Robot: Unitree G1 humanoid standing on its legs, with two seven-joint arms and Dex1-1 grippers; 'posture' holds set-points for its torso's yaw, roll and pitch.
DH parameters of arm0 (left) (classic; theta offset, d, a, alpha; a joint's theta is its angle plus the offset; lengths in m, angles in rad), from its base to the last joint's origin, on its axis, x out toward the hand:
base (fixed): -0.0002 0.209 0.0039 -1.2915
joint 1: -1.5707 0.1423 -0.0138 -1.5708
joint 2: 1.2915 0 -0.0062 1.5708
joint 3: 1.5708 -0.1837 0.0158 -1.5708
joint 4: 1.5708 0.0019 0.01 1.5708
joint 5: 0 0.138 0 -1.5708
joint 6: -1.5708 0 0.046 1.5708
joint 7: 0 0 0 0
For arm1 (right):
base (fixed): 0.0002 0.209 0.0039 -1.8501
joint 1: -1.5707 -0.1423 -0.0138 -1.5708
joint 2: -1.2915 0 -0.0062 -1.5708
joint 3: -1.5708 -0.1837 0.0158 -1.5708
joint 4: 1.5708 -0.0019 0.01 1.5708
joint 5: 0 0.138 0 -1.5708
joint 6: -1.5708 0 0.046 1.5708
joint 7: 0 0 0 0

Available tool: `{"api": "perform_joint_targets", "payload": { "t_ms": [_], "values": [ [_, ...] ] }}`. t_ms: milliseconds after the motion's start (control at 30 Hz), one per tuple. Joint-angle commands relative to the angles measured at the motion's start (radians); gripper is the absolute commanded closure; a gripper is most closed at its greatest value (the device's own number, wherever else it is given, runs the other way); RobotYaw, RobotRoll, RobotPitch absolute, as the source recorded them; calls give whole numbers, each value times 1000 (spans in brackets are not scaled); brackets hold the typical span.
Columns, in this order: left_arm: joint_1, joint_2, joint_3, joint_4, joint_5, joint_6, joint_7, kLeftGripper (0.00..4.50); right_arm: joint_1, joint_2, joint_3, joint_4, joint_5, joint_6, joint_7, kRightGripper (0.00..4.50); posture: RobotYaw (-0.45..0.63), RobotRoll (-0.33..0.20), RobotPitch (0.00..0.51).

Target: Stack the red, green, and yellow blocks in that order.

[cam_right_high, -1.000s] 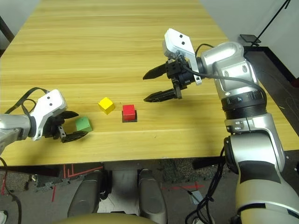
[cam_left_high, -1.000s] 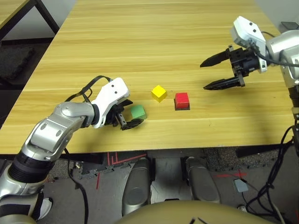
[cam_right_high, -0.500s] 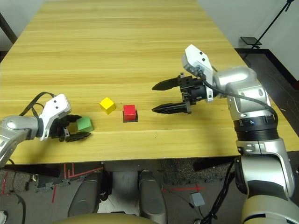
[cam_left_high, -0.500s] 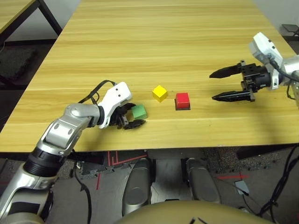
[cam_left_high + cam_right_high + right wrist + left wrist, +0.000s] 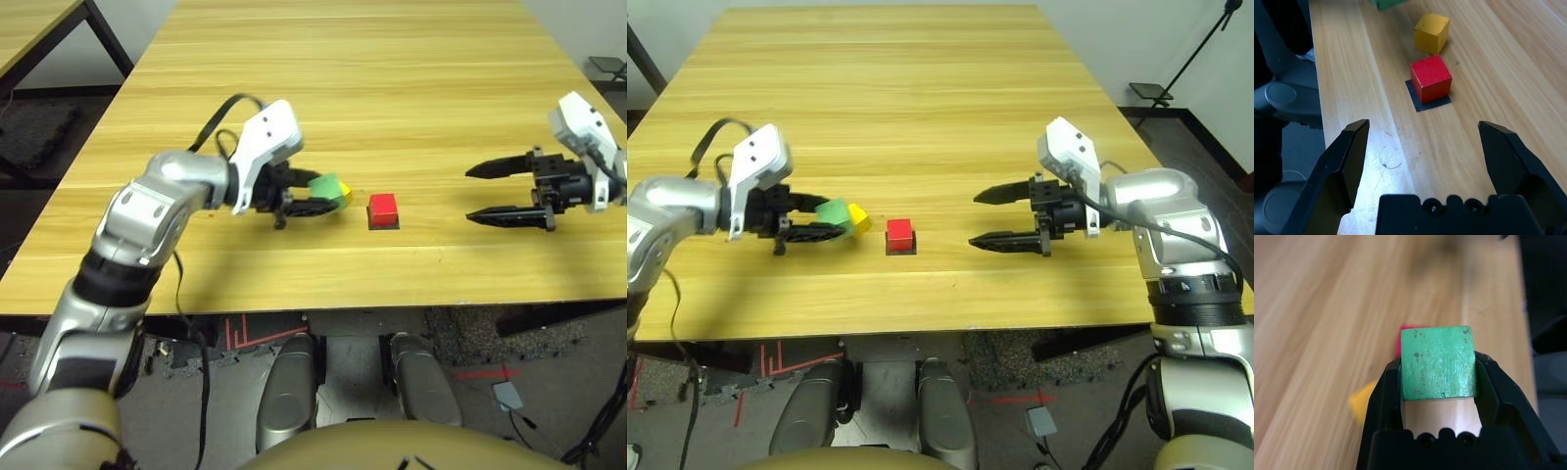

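The left gripper (image 5: 1439,377) pinched the green block (image 5: 1439,363) between its fingertips, above the surface (image 5: 294,274). Just beyond the fingertips lay the yellow block (image 5: 1431,33); farther out, toward the spread right gripper (image 5: 1424,128), the red block (image 5: 1431,78) sat on a black patch (image 5: 1434,104). The step, likely, called for carrying green high past yellow, squaring it over red, lowering gently, then releasing evenly.

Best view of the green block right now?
Left wrist view: the green block sits large and unobstructed between the left tool's fingers. Both eye views show it small, held in front of the yellow block; the right wrist view catches just a cut-off corner.
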Motion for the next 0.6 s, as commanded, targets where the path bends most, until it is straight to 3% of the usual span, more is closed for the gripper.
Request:
{"api": "perform_joint_targets", "payload": {
  "t_ms": [33, 333, 600],
  "values": [
    [-65, -40, -79, 114, 56, -61, -58, 2446, 19, -3, -10, -31, 18, 3, -18, 0, 131, -62, 92],
    [-213, -203, -174, 435, 192, -239, -148, 2446, 44, -2, -12, -80, 38, 32, -58, 0, 88, -59, 94],
    [-253, -281, -157, 586, 266, -342, -161, 2446, 60, -17, -17, -105, 54, 48, -77, 0, 71, -62, 99]
  ]
}}
